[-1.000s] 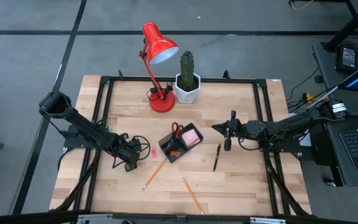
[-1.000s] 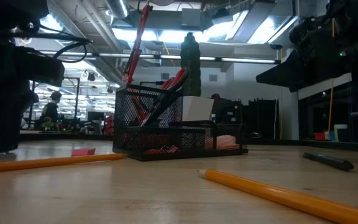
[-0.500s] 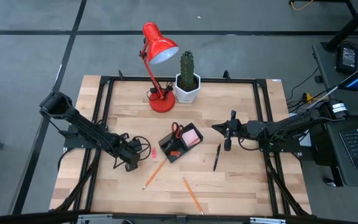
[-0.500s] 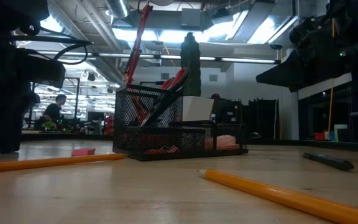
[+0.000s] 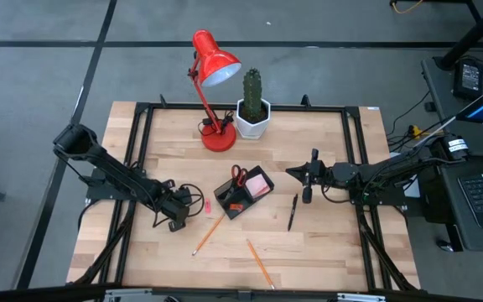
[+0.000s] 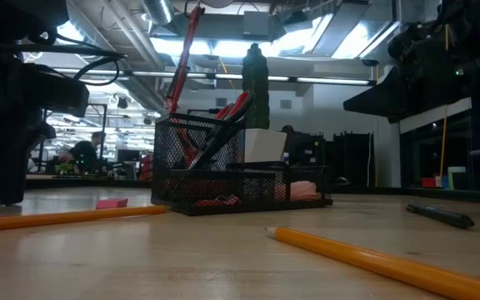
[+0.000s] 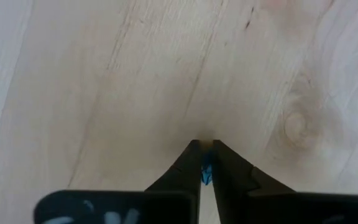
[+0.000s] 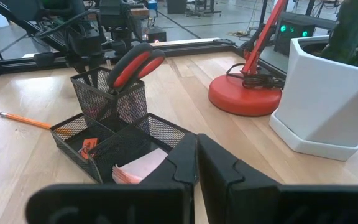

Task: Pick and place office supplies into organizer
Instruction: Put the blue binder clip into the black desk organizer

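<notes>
Scissors (image 5: 238,175) and pink pad (image 5: 259,183) sit in your organizer (image 5: 243,194); two pencils (image 5: 209,234), pen (image 5: 293,212), pink piece (image 5: 209,205) remain on the worktop. Both tools (image 5: 177,225) (image 5: 309,195) are closed, the left on a small blue thing, the right empty.

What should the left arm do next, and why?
Probably stay closed, lift the small blue thing and carry it to the organizer. The left gripper is shut over bare table, apparently holding that thing, still outside the organizer.

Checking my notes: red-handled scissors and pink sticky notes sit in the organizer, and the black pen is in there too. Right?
Not quite. The black pen lies on the table right of the organizer, as the high view shows. The scissors and pink sticky notes are inside.
</notes>
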Controlling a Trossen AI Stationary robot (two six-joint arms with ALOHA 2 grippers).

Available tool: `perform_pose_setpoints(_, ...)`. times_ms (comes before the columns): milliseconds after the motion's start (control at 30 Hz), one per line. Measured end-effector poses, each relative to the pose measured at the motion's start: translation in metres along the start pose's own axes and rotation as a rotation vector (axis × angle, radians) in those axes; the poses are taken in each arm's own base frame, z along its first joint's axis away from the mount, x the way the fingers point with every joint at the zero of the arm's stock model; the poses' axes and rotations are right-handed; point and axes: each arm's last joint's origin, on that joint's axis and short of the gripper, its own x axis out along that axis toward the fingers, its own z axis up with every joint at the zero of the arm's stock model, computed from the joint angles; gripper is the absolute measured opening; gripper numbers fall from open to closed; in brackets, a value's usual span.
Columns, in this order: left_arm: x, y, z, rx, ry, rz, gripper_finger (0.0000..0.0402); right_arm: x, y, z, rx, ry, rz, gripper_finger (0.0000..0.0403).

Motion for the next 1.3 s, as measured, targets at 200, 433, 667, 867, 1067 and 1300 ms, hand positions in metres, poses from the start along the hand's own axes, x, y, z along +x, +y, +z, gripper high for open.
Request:
perform_pose_setpoints(200, 0.000, 0.000, 0.000, 0.000, 0.008, -0.008, 0.0006, 0.000, 0.000, 0.000, 0.000, 0.001, 0.000, 0.0020)
perform_pose_setpoints(433, -0.010, 0.000, 0.001, -0.010, -0.022, -0.071, 0.0002, 0.000, 0.000, 0.000, -0.001, 0.000, 0.000, 0.0020)
perform_pose_setpoints(667, -0.023, 0.002, 0.004, -0.027, -0.107, -0.112, 0.0000, 0.000, 0.000, 0.000, -0.001, 0.001, 0.000, 0.0020)
perform_pose_setpoints(867, -0.033, 0.003, 0.006, -0.040, -0.163, -0.145, 0.0000, 0.000, 0.000, 0.000, -0.002, 0.000, 0.000, 0.0020)
perform_pose_setpoints(1067, -0.035, 0.003, 0.007, -0.044, -0.179, -0.152, 0.0000, 0.000, 0.000, 0.000, -0.002, 0.001, 0.000, 0.0020)
perform_pose_setpoints(1300, -0.038, -0.003, 0.013, -0.016, -0.243, -0.215, 0.0001, 0.000, 0.000, 0.000, -0.004, 0.001, 0.000, 0.0020)
